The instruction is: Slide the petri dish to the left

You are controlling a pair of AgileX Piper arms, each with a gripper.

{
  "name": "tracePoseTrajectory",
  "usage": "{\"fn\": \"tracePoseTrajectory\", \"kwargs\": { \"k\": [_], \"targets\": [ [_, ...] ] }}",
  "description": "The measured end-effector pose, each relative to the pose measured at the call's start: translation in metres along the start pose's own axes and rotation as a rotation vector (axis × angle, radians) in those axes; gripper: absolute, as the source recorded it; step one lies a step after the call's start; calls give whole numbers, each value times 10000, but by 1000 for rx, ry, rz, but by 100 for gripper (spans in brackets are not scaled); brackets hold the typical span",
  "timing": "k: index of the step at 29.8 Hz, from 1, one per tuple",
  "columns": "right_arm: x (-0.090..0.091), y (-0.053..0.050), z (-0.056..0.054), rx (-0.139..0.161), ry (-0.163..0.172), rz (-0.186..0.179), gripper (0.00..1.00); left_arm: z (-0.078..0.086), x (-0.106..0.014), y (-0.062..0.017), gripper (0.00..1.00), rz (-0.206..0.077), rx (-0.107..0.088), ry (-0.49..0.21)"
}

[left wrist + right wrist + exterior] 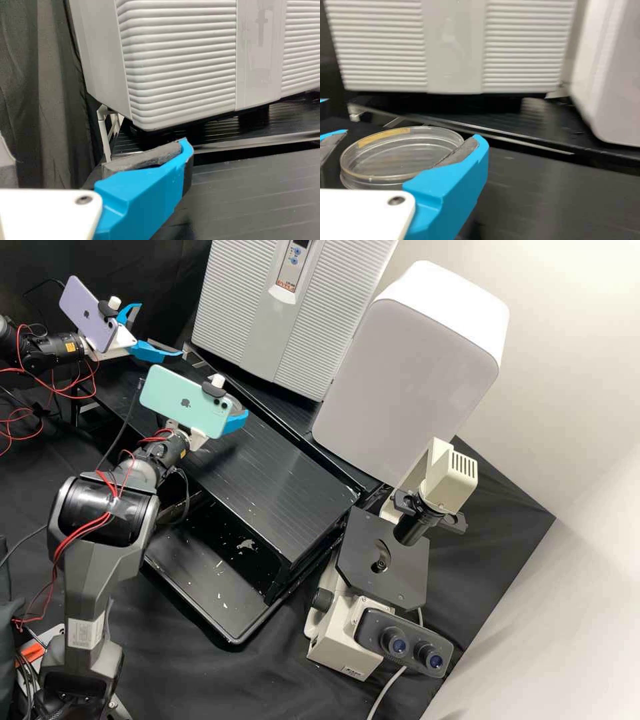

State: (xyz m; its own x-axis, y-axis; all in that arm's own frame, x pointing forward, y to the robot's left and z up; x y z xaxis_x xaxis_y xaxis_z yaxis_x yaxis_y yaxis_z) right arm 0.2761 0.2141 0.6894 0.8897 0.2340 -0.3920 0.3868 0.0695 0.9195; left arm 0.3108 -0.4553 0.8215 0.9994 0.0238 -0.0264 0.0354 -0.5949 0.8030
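A clear, round petri dish (pixel 395 152) with a yellow strip on its lid lies on the black bench top between the blue fingers of my right gripper (pixel 410 137). Both grey pads rest at its rim. In the high view this is the arm with the mint-green phone, and one of its fingers (pixel 235 421) sticks out past the phone, which hides the dish. My left gripper (pixel 160 330), on the arm with the purple phone, hovers farther back and to the left by the corner of the ribbed grey machine. Its fingers (pixel 150 192) are spread wide and hold nothing.
A ribbed grey machine (pixel 287 307) and a tall white box (pixel 413 367) stand along the back of the raised black platform (pixel 280 487). A lower black tray (pixel 220 593) lies in front. A microscope (pixel 387 587) stands at the right on the black cloth.
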Motion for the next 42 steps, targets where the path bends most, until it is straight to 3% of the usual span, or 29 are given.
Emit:
{"fn": "tracePoseTrajectory", "kwargs": {
  "k": [5, 12, 17, 23, 28, 30, 38, 42],
  "targets": [
    [15, -68, -145, 2, 19, -23, 0, 0, 0, 0, 100, 0, 0, 0],
    [13, -102, -343, -50, 60, -21, 0, 0, 0, 0, 100, 0, 0, 0],
    [23, -98, -437, -49, 65, -24, 0, 0, 0, 0, 100, 0, 0, 0],
    [113, -183, -394, -55, 40, -36, 0, 0, 0, 0, 100, 0, 0, 0],
    [210, -335, -285, -60, -8, -79, 0, 0, 0, 0, 100, 0, 0, 0],
    [245, -384, -263, -78, -19, -96, 0, 0, 0, 0, 100, 0, 0, 0],
    [361, -458, -360, -150, -4, -88, 0, 0, 0, 0, 100, 0, 0, 0],
    [373, -461, -418, -152, -7, -94, 0, 0, 0, 0, 100, 0, 0, 0]
  ]
}}
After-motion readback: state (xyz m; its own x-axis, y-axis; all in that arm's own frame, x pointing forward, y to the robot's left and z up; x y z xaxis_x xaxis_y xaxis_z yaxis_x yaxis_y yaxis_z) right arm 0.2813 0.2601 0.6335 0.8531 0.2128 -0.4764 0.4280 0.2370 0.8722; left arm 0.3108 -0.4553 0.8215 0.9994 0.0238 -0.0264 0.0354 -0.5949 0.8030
